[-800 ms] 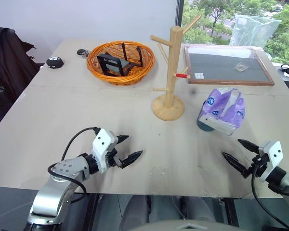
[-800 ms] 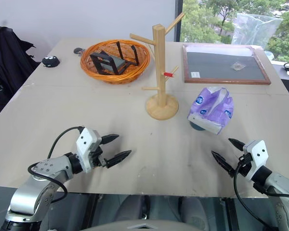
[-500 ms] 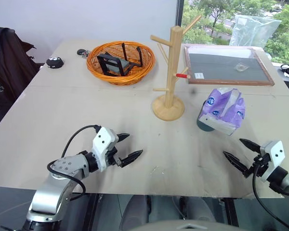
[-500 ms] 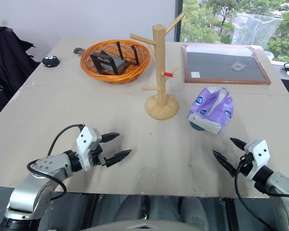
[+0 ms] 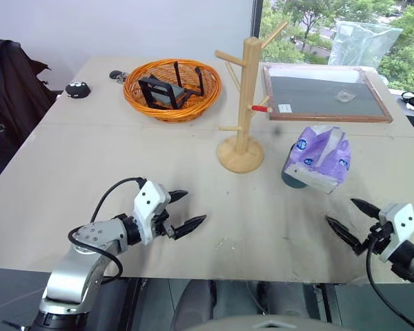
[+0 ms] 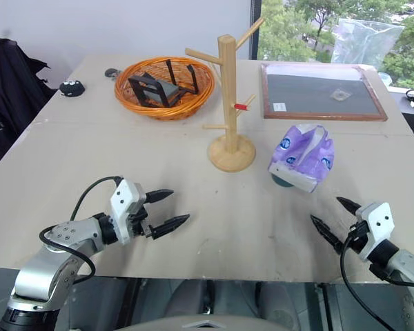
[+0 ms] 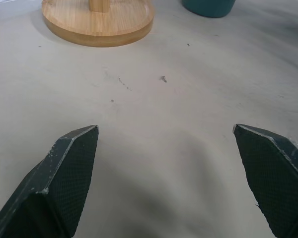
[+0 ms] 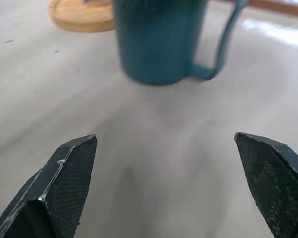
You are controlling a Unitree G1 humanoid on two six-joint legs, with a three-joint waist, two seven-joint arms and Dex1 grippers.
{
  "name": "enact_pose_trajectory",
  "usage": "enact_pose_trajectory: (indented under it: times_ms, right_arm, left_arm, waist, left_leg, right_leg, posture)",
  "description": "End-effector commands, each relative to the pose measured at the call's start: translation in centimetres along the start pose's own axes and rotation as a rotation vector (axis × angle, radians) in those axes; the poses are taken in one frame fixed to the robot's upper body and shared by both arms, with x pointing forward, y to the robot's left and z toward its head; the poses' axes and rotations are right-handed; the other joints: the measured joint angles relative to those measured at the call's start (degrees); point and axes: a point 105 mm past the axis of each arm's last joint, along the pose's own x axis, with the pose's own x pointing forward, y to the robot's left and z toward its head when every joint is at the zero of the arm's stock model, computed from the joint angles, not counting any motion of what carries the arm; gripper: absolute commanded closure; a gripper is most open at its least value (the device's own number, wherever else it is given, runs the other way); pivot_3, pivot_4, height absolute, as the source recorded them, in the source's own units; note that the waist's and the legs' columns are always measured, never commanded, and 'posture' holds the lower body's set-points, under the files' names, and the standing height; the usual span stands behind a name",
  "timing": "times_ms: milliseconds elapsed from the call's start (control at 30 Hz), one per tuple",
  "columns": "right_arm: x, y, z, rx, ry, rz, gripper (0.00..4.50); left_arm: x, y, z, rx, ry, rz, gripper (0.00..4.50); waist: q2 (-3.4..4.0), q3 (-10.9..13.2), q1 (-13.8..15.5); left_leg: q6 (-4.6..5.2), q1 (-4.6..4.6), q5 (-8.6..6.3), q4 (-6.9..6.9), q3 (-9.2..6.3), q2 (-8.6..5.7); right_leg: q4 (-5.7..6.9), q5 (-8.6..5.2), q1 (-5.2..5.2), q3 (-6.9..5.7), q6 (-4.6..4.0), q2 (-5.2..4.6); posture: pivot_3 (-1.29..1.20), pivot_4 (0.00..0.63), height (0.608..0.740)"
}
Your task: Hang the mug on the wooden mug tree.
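Head views: the wooden mug tree (image 5: 243, 103) stands upright on its disc base near the middle of the table (image 5: 110, 158), toward the far edge, its pegs bare, one red-tipped. The mug (image 5: 291, 176) sits on the table to the right of the tree base, well apart from it, largely hidden under a purple-and-white bag (image 5: 320, 157) that rests against or over it; only a sliver of teal wall shows, so the bag probably has to be worked around before any grasp. An orange wicker basket (image 5: 172, 88) holding a dark object sits near the far edge, left of the tree; a framed board (image 5: 323, 93) lies at the far right corner. The left gripper (image 5: 182, 212) hovers low near the table's near edge, jaws spread wide, holding nothing. The right gripper (image 5: 349, 219) hangs near the near right corner, jaws fully apart and empty, pointing toward the mug, likely staged for the approach. Left wrist view: both fingers (image 7: 64, 173) stand wide apart over bare table, tree base ahead. Right wrist view: the mug stands upright straight ahead between the spread fingers (image 8: 64, 183), apart from them, its loop handle (image 8: 223, 44) out to one side, free for hanging
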Motion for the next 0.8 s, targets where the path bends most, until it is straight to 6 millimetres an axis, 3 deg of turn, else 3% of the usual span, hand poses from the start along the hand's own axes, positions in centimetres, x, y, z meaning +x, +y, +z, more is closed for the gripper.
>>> enact_pose_trajectory:
  times_ms: [33, 133, 267, 400, 533, 667, 800]
  right_arm:
    - [-1.2, -0.3, 3.7, -0.244, -0.054, -0.015, 0.00]
    - [-1.8, 0.5, 6.9, -0.388, -0.108, 0.007, 0.00]
    - [-2.1, 3.3, 9.6, -0.532, -0.110, 0.146, 0.00]
    - [-0.3, 4.0, 11.7, -0.587, -0.176, 0.167, 0.00]
    - [1.2, 4.4, 11.7, -0.583, -0.179, 0.196, 0.00]
    - [2.6, 3.4, 10.5, -0.642, -0.103, 0.179, 0.00]
    - [3.3, 3.0, 10.7, -0.635, -0.108, 0.159, 0.00]
  left_arm:
    - [0.0, -1.1, 2.7, 0.051, -0.097, -0.109, 0.05]
    - [-0.2, -2.1, 4.9, 0.047, -0.172, -0.207, 0.05]
    - [0.1, -3.2, 7.6, 0.069, -0.246, -0.333, 0.05]
    - [0.5, -3.7, 9.5, 0.109, -0.293, -0.385, 0.05]
    - [0.7, -4.2, 10.4, 0.116, -0.308, -0.397, 0.05]
    - [0.8, -4.2, 10.4, 0.122, -0.291, -0.370, 0.05]
    - [0.8, -4.2, 10.2, 0.125, -0.276, -0.346, 0.05]
  waist:
    - [0.02, 0.01, 0.13]
    - [0.03, 0.02, 0.10]
    - [0.03, 0.03, 0.08]
    - [-0.11, -0.02, -0.41]
    - [-0.15, -0.01, -0.37]
    - [-0.15, 0.02, -0.24]
    - [-0.15, 0.03, -0.26]
  left_leg:
    - [0.00, -0.01, 0.00, 0.00, 0.02, -0.01]
    - [0.00, -0.02, 0.00, 0.00, 0.00, 0.02]
    - [0.00, -0.02, 0.00, 0.01, -0.03, 0.02]
    - [0.00, -0.01, 0.00, 0.04, -0.04, 0.03]
    - [0.00, -0.02, 0.00, 0.03, -0.04, 0.02]
    - [-0.01, -0.11, 0.01, 0.02, -0.06, 0.00]
    - [-0.01, -0.08, 0.01, 0.02, -0.05, 0.00]
  right_leg:
    - [0.00, 0.00, 0.00, 0.00, 0.00, 0.00]
    - [0.00, 0.00, -0.01, 0.01, 0.01, 0.00]
    - [0.00, 0.00, -0.01, -0.01, 0.01, 0.02]
    - [0.00, 0.01, 0.02, 0.01, 0.02, 0.06]
    - [-0.02, 0.00, 0.00, 0.02, 0.01, 0.06]
    - [-0.05, 0.00, -0.05, -0.01, 0.01, 0.05]
    - [-0.04, 0.00, -0.04, 0.00, 0.00, 0.05]
  posture:
    - [0.00, 0.150, 0.737]
    - [0.00, 0.150, 0.737]
    - [0.00, 0.150, 0.737]
    - [0.00, 0.150, 0.737]
    - [0.00, 0.150, 0.737]
    - [0.00, 0.150, 0.737]
    - [0.00, 0.150, 0.737]
